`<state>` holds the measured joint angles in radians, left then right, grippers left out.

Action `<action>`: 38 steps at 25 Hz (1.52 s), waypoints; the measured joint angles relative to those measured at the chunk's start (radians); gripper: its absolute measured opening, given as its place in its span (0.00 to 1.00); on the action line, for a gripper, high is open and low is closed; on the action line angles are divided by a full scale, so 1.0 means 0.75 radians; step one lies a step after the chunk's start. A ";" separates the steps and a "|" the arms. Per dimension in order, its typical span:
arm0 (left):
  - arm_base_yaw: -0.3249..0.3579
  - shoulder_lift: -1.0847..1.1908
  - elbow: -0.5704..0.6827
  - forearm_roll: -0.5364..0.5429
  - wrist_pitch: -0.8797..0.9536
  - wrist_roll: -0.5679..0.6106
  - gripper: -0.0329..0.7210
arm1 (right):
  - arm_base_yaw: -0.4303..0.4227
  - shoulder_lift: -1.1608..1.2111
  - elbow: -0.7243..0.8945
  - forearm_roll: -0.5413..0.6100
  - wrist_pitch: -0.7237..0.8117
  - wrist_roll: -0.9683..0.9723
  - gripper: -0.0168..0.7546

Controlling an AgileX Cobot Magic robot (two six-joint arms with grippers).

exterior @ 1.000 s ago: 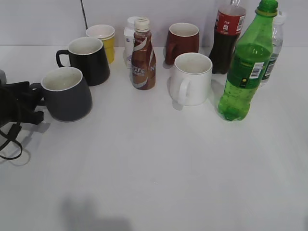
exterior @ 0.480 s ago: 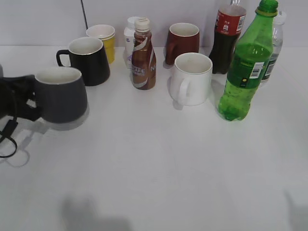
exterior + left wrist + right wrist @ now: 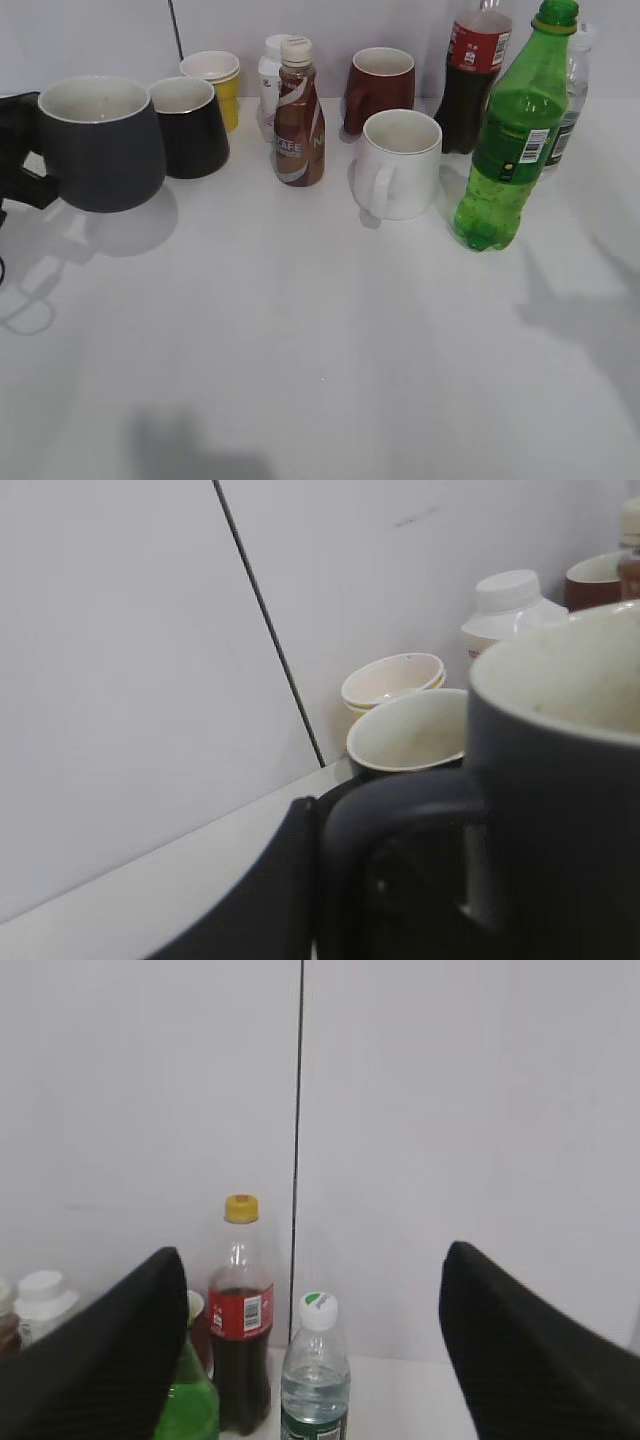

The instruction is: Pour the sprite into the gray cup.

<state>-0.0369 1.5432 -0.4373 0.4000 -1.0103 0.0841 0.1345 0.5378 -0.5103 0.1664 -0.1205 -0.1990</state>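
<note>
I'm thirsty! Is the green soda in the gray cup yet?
Not yet. Done: the left end effector has the gray cup by its handle, lifted off the table. In hand: the right end effector is open, facing the bottles. Left: the green bottle stands untouched with its cap on, and the cup looks empty.

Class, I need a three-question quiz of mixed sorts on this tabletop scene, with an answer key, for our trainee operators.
1. True or false: the gray cup rests on the table.
2. Which gripper holds the gray cup: A left gripper, B right gripper?
3. Fill in: the sprite stands just right of the ___ mug.

Key: 1 false, it is lifted, its shadow below it; 2 A, by the handle; 3 white.
</note>
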 joint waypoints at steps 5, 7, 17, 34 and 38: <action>0.000 -0.064 0.000 0.045 0.079 0.000 0.10 | 0.000 0.222 0.225 0.003 -0.302 0.128 0.75; 0.000 -0.078 0.000 0.054 0.085 0.000 0.10 | 0.003 0.287 0.322 -0.007 -0.457 0.215 0.74; 0.000 -0.081 0.000 0.056 0.093 0.000 0.10 | 0.048 0.767 0.349 -0.494 -0.774 0.460 0.74; 0.000 -0.081 0.000 0.081 0.094 0.000 0.10 | 0.053 1.520 0.263 -0.659 -1.250 0.496 0.88; -0.010 -0.102 0.000 0.138 0.160 -0.058 0.10 | 0.053 1.567 0.143 -0.664 -1.258 0.509 0.88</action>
<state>-0.0444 1.4667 -0.4373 0.5038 -0.8901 0.0406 0.1741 1.7130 -0.4034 -0.3318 -1.0641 0.1831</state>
